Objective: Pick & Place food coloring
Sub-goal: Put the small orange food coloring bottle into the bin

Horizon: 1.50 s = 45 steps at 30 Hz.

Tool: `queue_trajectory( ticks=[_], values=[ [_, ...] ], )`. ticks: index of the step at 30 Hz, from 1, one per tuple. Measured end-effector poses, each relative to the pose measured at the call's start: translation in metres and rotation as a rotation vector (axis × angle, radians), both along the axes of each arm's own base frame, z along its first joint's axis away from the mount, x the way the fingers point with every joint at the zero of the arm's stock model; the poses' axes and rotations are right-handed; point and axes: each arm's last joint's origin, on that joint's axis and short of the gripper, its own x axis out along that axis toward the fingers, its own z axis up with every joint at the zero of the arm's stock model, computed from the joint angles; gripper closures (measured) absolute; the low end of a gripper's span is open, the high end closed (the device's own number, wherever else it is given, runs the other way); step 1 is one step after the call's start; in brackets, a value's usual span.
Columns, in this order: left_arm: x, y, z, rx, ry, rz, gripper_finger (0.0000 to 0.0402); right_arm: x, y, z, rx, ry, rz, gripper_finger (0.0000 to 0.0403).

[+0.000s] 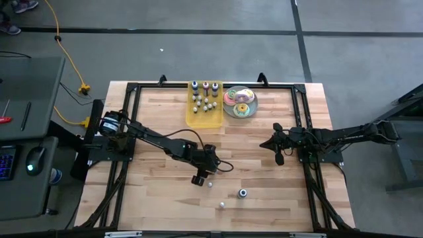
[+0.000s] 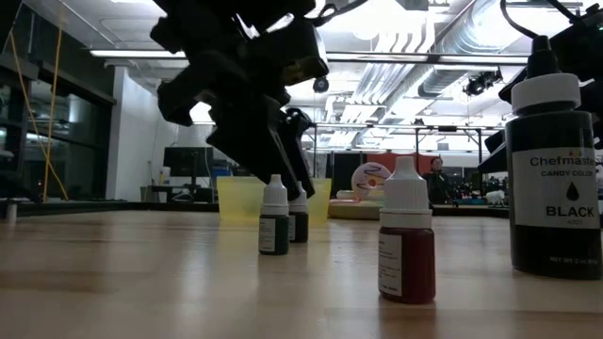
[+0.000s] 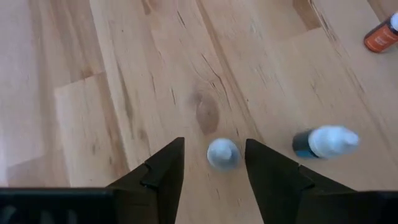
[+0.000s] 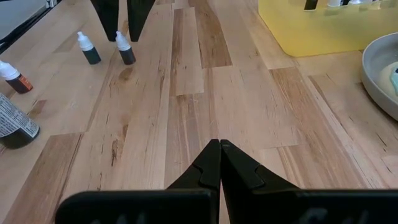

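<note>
While one small white-capped food coloring bottle (image 3: 222,153) stands upright on the wooden table (image 1: 158,205), well away from the yellow tray (image 1: 204,118), the left gripper (image 3: 214,163) straddles it with fingers partly open, contact unclear, and another bottle (image 3: 324,142) stands just beside it.

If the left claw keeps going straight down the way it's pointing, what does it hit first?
Probably the small white-capped bottle standing between the left claw fingers; below that, only the wooden table. Depth is unclear.
</note>
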Motion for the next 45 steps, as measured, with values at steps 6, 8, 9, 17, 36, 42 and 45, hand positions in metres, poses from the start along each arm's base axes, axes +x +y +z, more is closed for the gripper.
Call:
queue_trajectory(
  ticks=[6, 8, 9, 17, 36, 42, 45],
  values=[
    [0.005, -0.002, -0.008, -0.029, 0.028, 0.006, 0.0238, 0.0, 0.0, 0.0, 0.0, 0.004, 0.0, 0.0402],
    [0.005, -0.002, -0.006, -0.029, 0.037, 0.008, 0.0238, 0.0, 0.0, 0.0, 0.0, 0.003, 0.0, 0.0402],
    [0.006, -0.002, -0.005, -0.03, 0.029, 0.009, 0.0238, 0.0, 0.0, 0.0, 0.0, 0.004, 0.0, 0.0402],
    [0.006, -0.002, -0.004, -0.021, 0.036, 0.013, 0.0239, 0.0, 0.0, 0.0, 0.0, 0.005, 0.0, 0.0402],
    [0.006, -0.002, -0.001, -0.037, 0.059, -0.003, 0.0367, 0.0, 0.0, 0.0, 0.0, 0.0, 0.0, 0.0402],
    [0.01, -0.002, 0.01, -0.011, 0.081, 0.012, 0.036, 0.0, 0.0, 0.0, 0.0, 0.0, 0.0, 0.0402],
    [0.013, -0.003, 0.022, 0.005, 0.09, 0.023, 0.0363, 0.0, 0.0, 0.0, 0.0, 0.0, 0.0, 0.0402]
  ],
)
